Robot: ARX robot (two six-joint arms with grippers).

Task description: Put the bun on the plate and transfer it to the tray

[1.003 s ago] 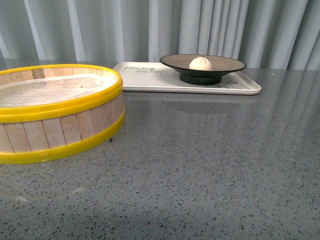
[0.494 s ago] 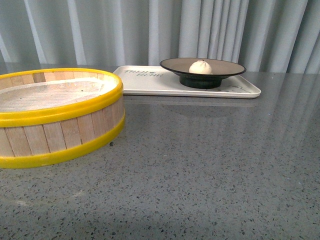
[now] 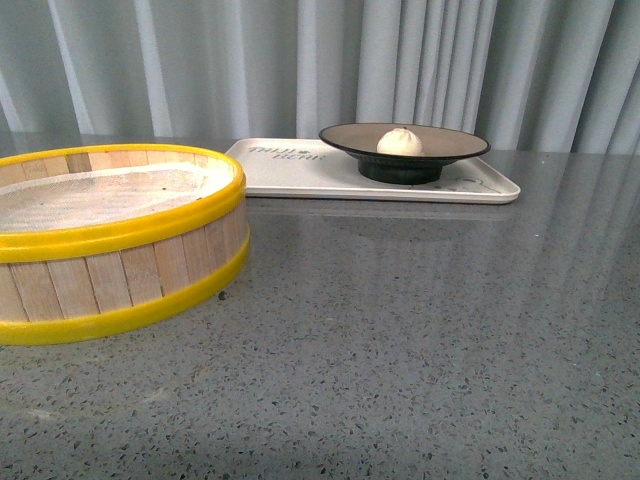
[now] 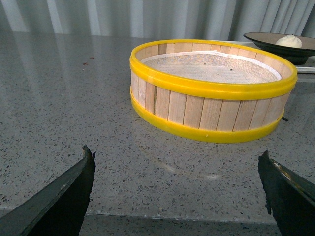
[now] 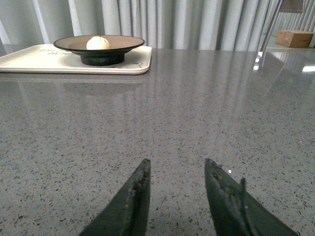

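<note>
The cream-white bun sits in the tan-brown, black-rimmed plate, which stands on the cream-white tray at the back of the table. The same three show in the right wrist view: the bun, the plate, the tray. The bun and the plate also show in the left wrist view. My left gripper is wide open and empty, low over the table near its front edge. My right gripper is open and empty, far from the tray. Neither arm shows in the front view.
A yellow-rimmed wooden steamer basket stands at the front left, with a white liner inside; it fills the left wrist view ahead of the left gripper. Grey curtains hang behind the speckled grey table. A cardboard box sits far off.
The front view has shifted a little: the basket sits lower, the tray and plate slightly lower. Bun, plate and tray keep their places relative to each other.
</note>
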